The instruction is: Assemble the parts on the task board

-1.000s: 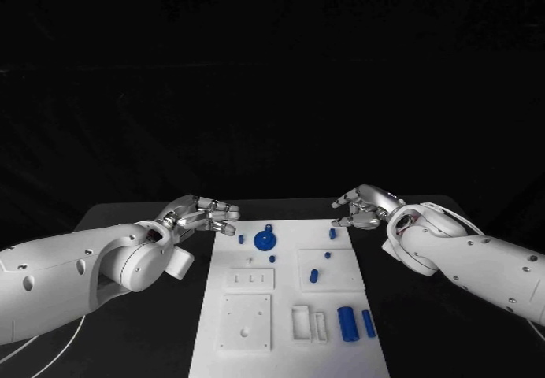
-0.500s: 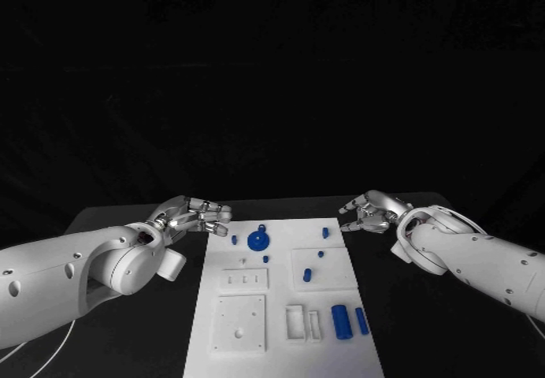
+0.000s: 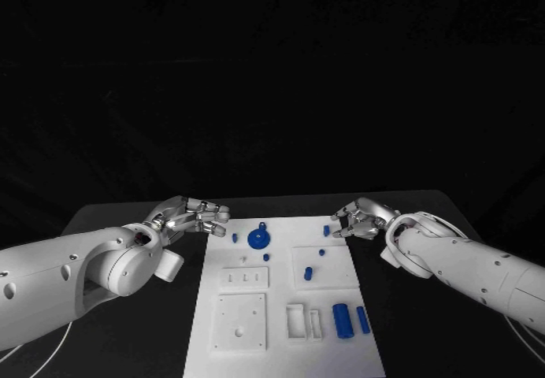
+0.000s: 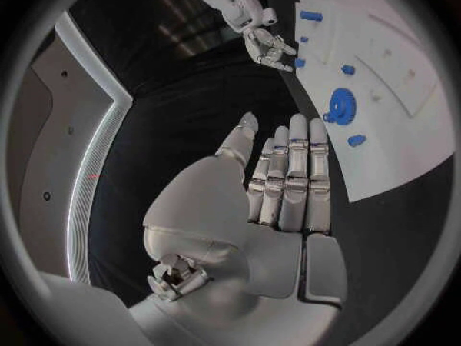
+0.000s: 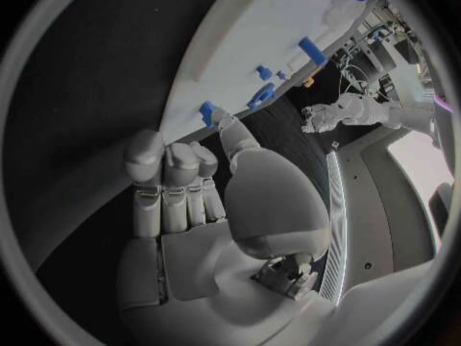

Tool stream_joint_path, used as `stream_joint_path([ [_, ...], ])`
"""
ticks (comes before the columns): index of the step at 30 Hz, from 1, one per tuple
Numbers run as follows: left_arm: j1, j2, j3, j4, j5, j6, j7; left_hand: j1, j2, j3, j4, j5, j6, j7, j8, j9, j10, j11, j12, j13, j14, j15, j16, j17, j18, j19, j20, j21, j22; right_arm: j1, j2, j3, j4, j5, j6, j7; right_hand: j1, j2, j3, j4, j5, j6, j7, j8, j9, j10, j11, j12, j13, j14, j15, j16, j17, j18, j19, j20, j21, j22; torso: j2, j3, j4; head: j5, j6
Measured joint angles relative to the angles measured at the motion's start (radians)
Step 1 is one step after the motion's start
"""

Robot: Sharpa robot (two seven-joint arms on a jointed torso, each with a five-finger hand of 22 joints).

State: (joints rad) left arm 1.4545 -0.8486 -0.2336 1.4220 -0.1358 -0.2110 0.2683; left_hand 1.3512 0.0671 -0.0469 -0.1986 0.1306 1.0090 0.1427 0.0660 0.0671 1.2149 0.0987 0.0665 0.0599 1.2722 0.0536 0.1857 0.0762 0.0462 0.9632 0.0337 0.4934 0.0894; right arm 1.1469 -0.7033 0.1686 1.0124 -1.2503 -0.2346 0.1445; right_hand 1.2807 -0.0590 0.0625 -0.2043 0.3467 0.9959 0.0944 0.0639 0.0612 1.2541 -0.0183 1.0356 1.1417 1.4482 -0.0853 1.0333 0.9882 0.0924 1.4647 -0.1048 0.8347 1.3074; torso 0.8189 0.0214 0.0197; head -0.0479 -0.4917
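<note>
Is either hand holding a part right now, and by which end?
Neither: the left hand and right hand hover at the task board's far corners, holding nothing.

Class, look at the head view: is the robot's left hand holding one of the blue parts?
No: the left hand hovers beside the task board with nothing in its fingers, and the blue parts lie on the board.

The task board (image 3: 284, 315) looked like smooth matt white plastic, and the parts (image 3: 260, 237) on it like glossy blue plastic. The left hand (image 3: 187, 216) and right hand (image 3: 361, 220) gleamed like polished silver metal above a matt black table (image 3: 148, 331).
</note>
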Motion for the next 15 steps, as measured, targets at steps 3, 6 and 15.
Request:
stream_joint_path([
  [3, 0.000, 0.000, 0.000, 0.000, 0.000, 0.000, 0.000, 0.000, 0.000, -0.001, -0.001, 0.000, 0.000, 0.000, 0.000, 0.000, 0.000, 0.000, 0.000, 0.000, 0.000, 0.000, 0.000, 0.000, 0.000, 0.000, 0.000, 0.000, 0.000, -0.006, 0.005, 0.000, -0.012, 0.000, 0.004, 0.002, 0.000, 0.000, 0.000, 0.000, 0.000, 0.000, 0.000, 0.000, 0.000, 0.000, 0.000, 0.000, 0.000, 0.000, 0.000, 0.000, 0.000, 0.000, 0.000, 0.000, 0.000, 0.000, 0.001, 0.0007, 0.0012, -0.001, -0.002],
  [6, 0.000, 0.000, 0.000, 0.000, 0.000, 0.001, 0.000, 0.000, 0.000, -0.001, -0.001, 0.000, 0.000, 0.000, 0.000, 0.000, 0.000, 0.000, 0.000, 0.000, 0.000, 0.000, 0.000, 0.000, 0.000, 0.000, 0.000, 0.000, 0.000, -0.008, 0.008, 0.000, -0.019, 0.000, 0.009, 0.004, 0.000, 0.000, -0.004, -0.004, 0.000, 0.000, 0.000, 0.000, 0.000, 0.000, 0.000, 0.000, 0.000, 0.000, 0.000, 0.000, 0.000, 0.000, 0.000, 0.000, 0.000, 0.000, 0.001, 0.0007, 0.0012, -0.002, -0.005],
  [15, 0.000, 0.000, 0.000, 0.002, -0.001, 0.002, 0.000, 0.000, 0.000, 0.002, -0.004, 0.000, 0.000, 0.000, 0.000, 0.000, -0.007, 0.000, 0.000, 0.000, 0.000, 0.000, 0.000, 0.000, 0.000, 0.000, 0.000, 0.000, 0.001, -0.013, 0.017, 0.000, -0.034, -0.001, 0.017, 0.007, -0.005, 0.005, -0.004, -0.004, -0.002, 0.000, 0.000, 0.000, 0.000, 0.000, 0.000, 0.000, 0.000, 0.000, 0.000, -0.002, 0.000, 0.000, 0.000, 0.000, -0.005, 0.000, 0.001, 0.0017, -0.0003, -0.003, -0.007],
])
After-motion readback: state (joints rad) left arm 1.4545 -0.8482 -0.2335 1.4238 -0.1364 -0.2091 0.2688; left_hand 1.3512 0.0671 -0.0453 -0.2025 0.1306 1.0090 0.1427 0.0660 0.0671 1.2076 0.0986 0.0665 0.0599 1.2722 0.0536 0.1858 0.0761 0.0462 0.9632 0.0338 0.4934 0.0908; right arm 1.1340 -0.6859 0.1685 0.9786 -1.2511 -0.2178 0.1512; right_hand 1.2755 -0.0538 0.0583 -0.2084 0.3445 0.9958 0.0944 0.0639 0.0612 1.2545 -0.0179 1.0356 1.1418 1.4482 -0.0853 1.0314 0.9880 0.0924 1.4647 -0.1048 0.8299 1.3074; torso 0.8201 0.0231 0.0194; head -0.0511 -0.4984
